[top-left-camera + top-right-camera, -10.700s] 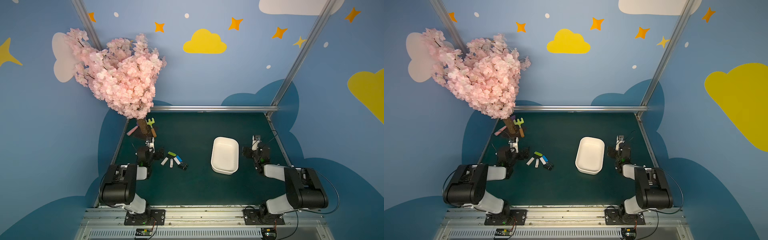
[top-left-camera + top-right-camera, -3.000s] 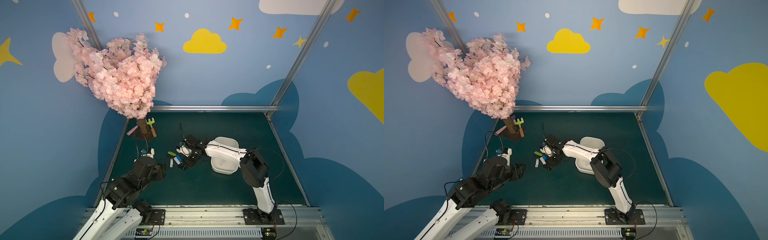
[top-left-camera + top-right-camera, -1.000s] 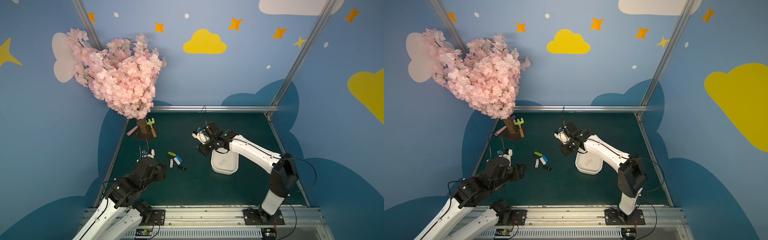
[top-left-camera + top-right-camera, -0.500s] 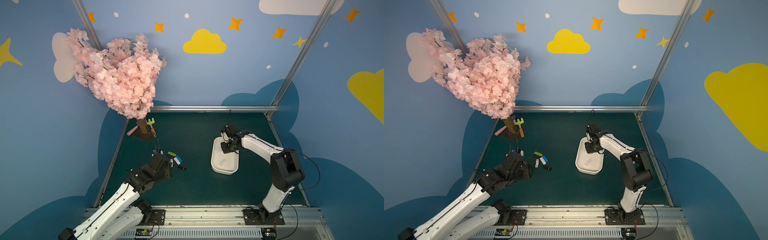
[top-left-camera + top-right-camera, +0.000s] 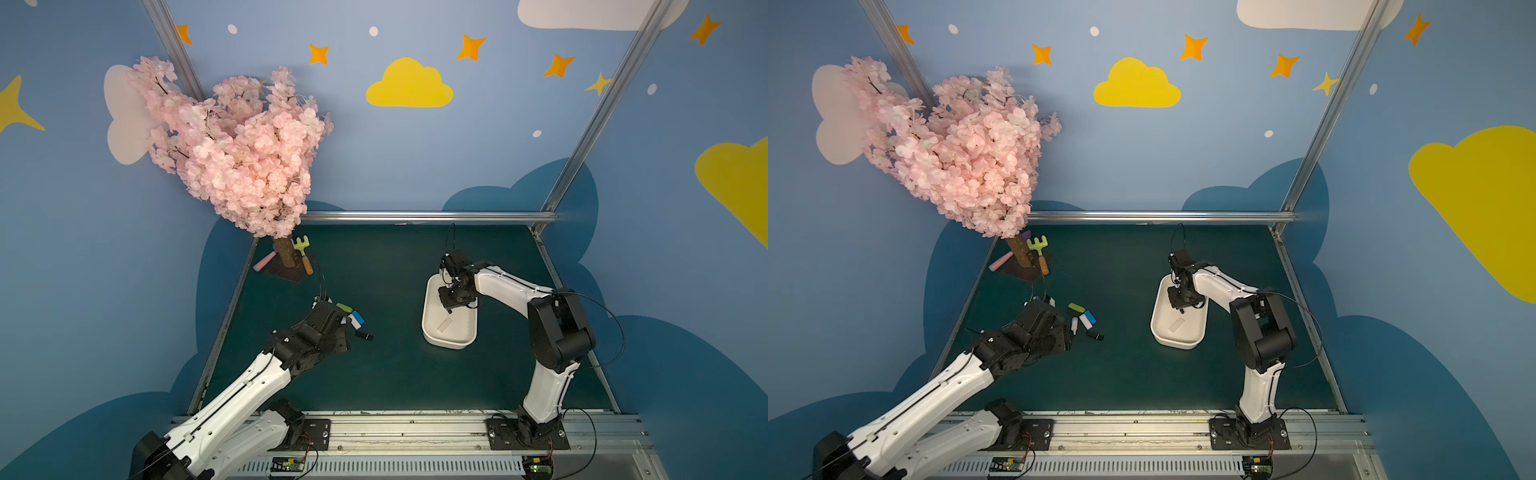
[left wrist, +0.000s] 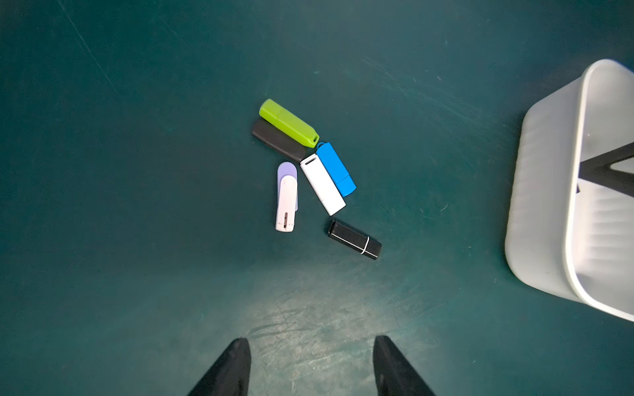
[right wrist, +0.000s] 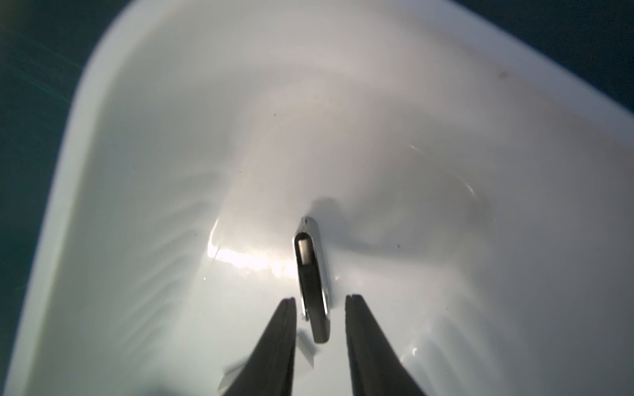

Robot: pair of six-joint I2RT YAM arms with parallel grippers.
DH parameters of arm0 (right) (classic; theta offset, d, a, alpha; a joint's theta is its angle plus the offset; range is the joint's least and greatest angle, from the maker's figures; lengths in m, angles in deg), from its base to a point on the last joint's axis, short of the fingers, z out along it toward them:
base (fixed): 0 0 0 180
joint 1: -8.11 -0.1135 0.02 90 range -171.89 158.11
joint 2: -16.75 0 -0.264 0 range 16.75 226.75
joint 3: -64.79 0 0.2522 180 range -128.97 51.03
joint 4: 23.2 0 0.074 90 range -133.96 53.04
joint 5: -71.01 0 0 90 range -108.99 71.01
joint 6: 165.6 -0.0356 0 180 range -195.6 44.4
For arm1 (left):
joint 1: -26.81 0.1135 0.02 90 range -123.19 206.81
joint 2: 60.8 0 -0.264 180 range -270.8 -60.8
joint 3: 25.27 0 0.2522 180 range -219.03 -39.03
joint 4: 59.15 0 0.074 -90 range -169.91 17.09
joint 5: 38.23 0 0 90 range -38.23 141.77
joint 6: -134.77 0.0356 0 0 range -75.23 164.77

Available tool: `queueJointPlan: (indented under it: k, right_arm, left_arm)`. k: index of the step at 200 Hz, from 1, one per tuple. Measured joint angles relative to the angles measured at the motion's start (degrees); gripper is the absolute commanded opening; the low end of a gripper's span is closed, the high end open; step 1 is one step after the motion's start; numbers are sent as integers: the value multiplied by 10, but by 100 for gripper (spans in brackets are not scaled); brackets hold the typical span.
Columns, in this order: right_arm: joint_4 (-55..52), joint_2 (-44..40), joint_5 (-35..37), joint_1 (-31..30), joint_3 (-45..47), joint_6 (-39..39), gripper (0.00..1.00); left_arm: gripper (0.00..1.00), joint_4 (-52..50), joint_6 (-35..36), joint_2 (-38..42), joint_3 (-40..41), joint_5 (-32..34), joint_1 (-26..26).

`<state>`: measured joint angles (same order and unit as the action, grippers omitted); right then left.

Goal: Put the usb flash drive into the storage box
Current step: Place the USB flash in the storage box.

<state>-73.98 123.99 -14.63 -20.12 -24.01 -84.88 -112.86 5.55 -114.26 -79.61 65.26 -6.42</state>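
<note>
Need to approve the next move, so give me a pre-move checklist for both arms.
1. Grip off at right end effector: ok, jaws parted, gaps beside the flash drive.
2. That flash drive inside storage box: ok.
3. This end effector clear of the box: not ok, it hangs over it.
4. Open, empty left end effector: ok.
5. Loose target for a pick: ok, black stick lies apart; green stick and grey stick touch.

I see my right gripper [image 5: 449, 309] low over the far end of the shallow white plastic storage box [image 5: 447, 343], right of centre; a small pale flash drive [image 5: 444, 323] is inside, towards the near end.
</note>
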Motion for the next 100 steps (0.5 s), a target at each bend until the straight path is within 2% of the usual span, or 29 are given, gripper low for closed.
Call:
queueJointPlan:
  k: [28,46,75,100]
  right_arm:
    - [-3,-7,4,-7,0,0,37]
    - [2,-41,5,-11,12,0,37]
    - [39,-173,1,-19,73,0,38]
    - [104,-311,-3,-23,145,-8,40]
  left_arm:
    - [61,6,0,-14,0,0,1]
    - [61,14,0,-20,0,-2,2]
    - [60,40,0,-55,2,-13,2]
    - [57,67,4,-120,1,-28,9]
